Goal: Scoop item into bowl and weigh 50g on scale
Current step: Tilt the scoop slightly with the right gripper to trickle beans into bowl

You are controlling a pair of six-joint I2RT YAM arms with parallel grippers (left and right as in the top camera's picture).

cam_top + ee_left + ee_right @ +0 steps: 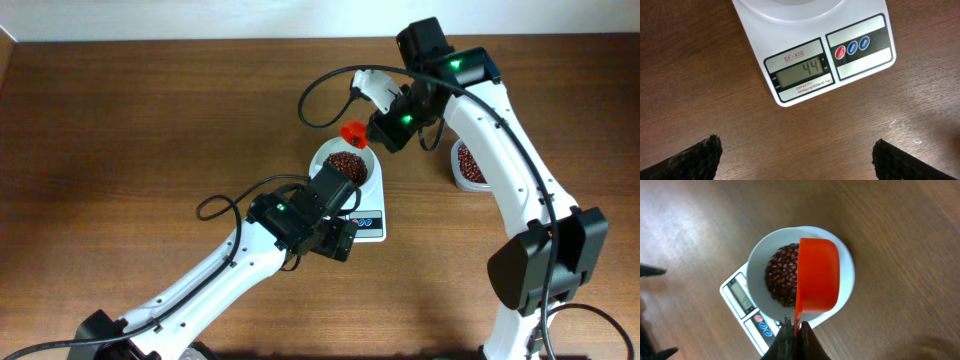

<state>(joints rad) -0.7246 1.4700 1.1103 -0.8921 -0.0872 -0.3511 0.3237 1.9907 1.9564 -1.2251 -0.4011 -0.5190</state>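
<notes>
right wrist view: right fingers (812, 345) tight on orange scoop (817, 275), beans (781, 275) half hidden; left fingers (695, 157) apart

Beans (782, 277) heaped in white bowl (757, 260) on scale (815, 55), apparently reading 44.

Glossy white plastic scale (815, 50) on matt wood-grain table (715, 100).

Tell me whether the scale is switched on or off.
On. In the left wrist view the scale has its grey display lit with dark digits reading 44.
</notes>
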